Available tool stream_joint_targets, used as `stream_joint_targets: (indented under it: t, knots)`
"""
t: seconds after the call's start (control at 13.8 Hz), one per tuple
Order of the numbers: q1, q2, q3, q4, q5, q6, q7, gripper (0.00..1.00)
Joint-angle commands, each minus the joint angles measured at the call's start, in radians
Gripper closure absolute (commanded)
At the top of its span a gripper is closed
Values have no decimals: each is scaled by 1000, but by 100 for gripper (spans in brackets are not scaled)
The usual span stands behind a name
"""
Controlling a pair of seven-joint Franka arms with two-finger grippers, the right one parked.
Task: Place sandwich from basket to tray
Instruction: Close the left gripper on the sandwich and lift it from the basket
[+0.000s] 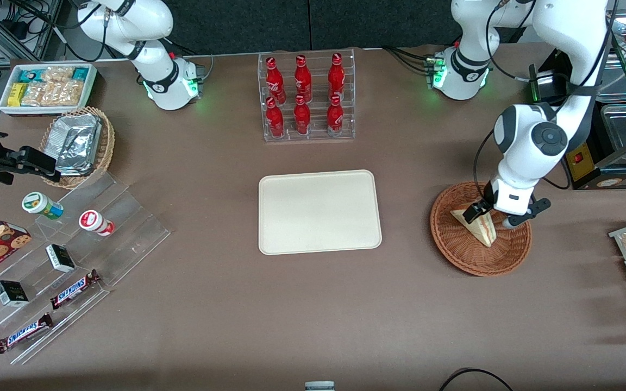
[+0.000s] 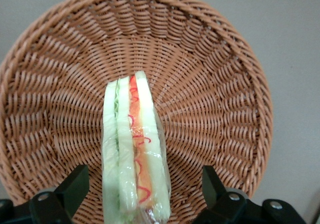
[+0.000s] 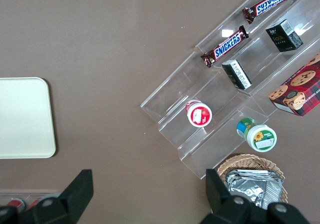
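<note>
A brown table seen from above. Near its middle lies the tray (image 1: 319, 212), cream, flat and bare. Toward the working arm's end of the table sits the basket (image 1: 479, 229), a round, shallow, reddish-brown wicker bowl.

The sandwich (image 1: 479, 224) is inside the basket, a pale triangular wedge lying roughly in the middle of the weave, its point aimed at the table's front edge. In the wrist view the sandwich (image 2: 134, 149) shows its cut edge: white bread with green and red stripes, under clear wrap, resting on the basket (image 2: 215, 84) floor.

The gripper (image 1: 491, 215) is above the basket, over the wide end of the wedge. In the wrist view its fingers (image 2: 75, 184) stand apart, one on each side of the sandwich, with a gap visible between each finger and the bread. Nothing is clamped yet.

As for progress, the task looks to be at its early stage. The reach into the basket is still to be done and the gripper is lined up for a grasp. Closing on the sandwich, lifting it clear of the rim, carrying it to the tray and setting it down all remain.
</note>
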Motion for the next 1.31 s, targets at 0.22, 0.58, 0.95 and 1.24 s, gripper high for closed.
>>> stream_joint_targets:
  t: [0.22,0.58,0.95,1.24]
  knots:
    - [-11,27,5,-4,-5,-14,-13,76]
    - [-11,-28,0,52,3,-144,-1,100]
    - [-11,-30,-105,385,68,-647,22,100]
    - [-13,22,-269,499,52,-707,4,100]
